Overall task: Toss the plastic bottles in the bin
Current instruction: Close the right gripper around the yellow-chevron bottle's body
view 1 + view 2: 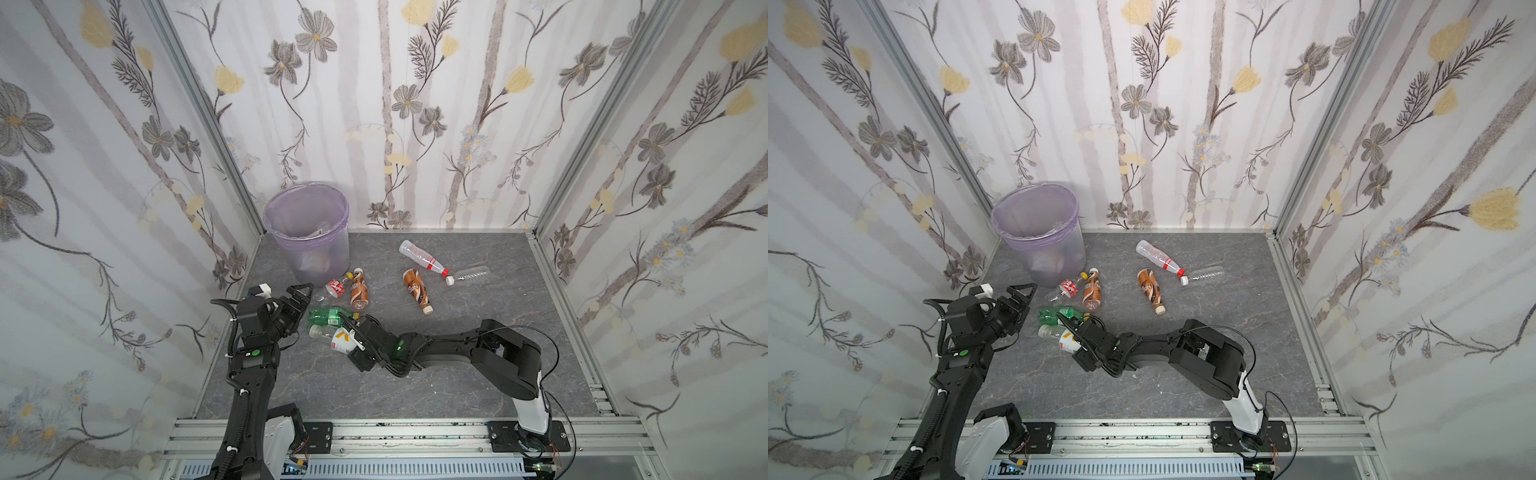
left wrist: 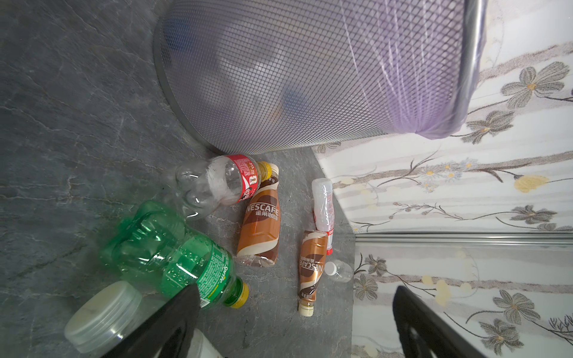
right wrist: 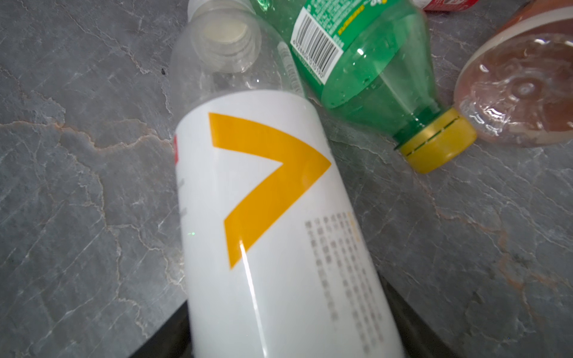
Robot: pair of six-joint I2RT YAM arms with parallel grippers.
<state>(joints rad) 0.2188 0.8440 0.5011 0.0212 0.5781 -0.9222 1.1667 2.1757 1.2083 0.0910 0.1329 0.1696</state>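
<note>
The bin, a mesh basket lined in lilac, stands at the back left corner. Several plastic bottles lie on the grey floor. My right gripper is shut on a bottle with a white-and-yellow label, its fingers pressed to both sides. Beside it lies a green bottle with a yellow cap. My left gripper hovers open and empty just left of the green bottle, near the bin's foot. A clear red-labelled bottle and a brown coffee bottle lie by the bin.
Further right lie a second brown coffee bottle, a clear bottle with a red cap and a clear bottle with a white cap. Flowered walls close in three sides. An aluminium rail runs along the front.
</note>
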